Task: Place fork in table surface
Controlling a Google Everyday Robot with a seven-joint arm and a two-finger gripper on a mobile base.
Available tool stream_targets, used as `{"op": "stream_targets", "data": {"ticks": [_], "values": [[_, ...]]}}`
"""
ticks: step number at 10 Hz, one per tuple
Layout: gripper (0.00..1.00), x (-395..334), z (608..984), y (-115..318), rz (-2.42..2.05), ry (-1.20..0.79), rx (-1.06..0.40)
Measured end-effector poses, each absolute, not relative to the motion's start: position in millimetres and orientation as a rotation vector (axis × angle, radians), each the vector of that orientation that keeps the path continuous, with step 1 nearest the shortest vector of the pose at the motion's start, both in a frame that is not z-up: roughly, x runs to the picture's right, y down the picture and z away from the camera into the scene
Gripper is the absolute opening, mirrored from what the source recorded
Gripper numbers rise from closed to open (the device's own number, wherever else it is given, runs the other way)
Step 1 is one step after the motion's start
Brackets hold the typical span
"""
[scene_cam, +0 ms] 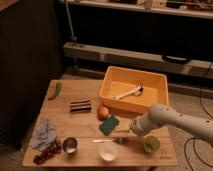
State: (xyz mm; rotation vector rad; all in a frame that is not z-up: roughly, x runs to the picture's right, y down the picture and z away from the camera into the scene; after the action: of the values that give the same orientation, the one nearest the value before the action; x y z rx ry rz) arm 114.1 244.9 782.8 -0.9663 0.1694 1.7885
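Saw the gripper (129,133) low over the tabletop (80,125), fingers spread, the fork (107,140) flat just beside them. Looked released already; called next for a clean lift away.

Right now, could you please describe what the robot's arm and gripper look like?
The arm is a thick, smooth tube of pale grey-white rounded segments, with small dark dots along it and no cables that I can make out. Its gripper is a smaller, darker piece at the arm's end, above the front of the light-brown wooden tabletop.
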Motion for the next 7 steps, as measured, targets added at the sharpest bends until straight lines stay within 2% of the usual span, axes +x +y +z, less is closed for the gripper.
{"op": "stream_targets", "data": {"ticks": [7], "values": [[0.80, 113.4, 773.8, 237.2, 1.786, 0.170, -0.967]]}}
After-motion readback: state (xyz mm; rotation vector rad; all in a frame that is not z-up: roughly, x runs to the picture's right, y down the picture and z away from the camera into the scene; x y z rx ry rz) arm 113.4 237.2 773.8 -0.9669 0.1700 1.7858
